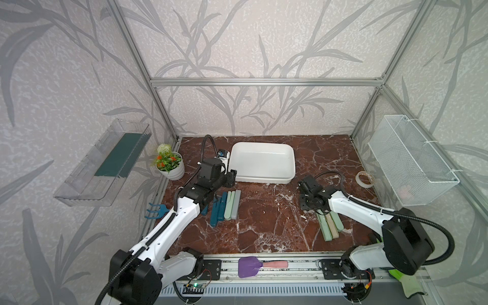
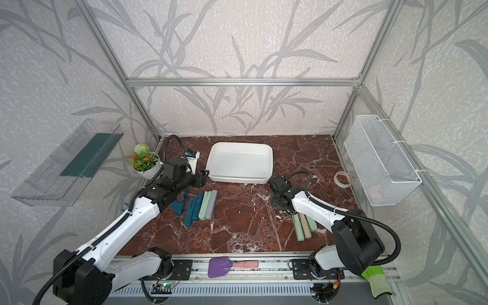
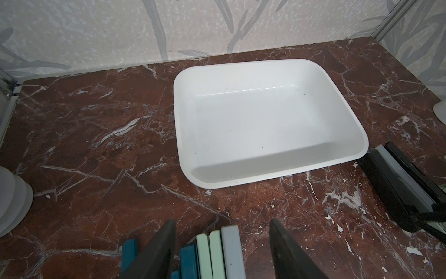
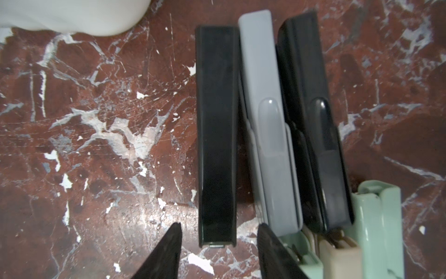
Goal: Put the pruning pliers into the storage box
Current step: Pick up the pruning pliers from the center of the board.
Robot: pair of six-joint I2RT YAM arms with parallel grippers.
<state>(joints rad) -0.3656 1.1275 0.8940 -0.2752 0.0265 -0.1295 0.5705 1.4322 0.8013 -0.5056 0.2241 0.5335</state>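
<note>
**Top views.** In both top views a shallow white rectangular plastic storage box (image 1: 264,180) (image 2: 237,179) sits mid-frame on a red-brown marbled table (image 1: 264,224), its long side running across the picture. Lower left of it lies a row of slim, bar-like pruning pliers (image 1: 227,206) (image 2: 204,206) in dark teal, pale green and grey. They lie side by side, long axes running up the frame and leaning slightly right. The left claw (image 1: 232,177) hangs over their far ends, beside the box's near left corner. Toward the right, a second row (image 1: 331,224) in pale green and beige runs up the frame, leaning left. The right claw (image 1: 307,205) points down over its far end.

**Left wrist view.** The left claw (image 3: 223,221) stands wide, gripping nothing. The teal, green and grey pliers' ends (image 3: 214,253) lie beneath it, pointing toward the box (image 3: 265,182) and apart from it.

**Right wrist view.** The right claw (image 4: 220,225) is partly open. Its fingers (image 4: 169,251) straddle the near end of a black pliers bar (image 4: 217,135), with a gap on each side. A grey bar (image 4: 270,145) and a second black bar (image 4: 321,145) lie alongside, nearly parallel.
</note>
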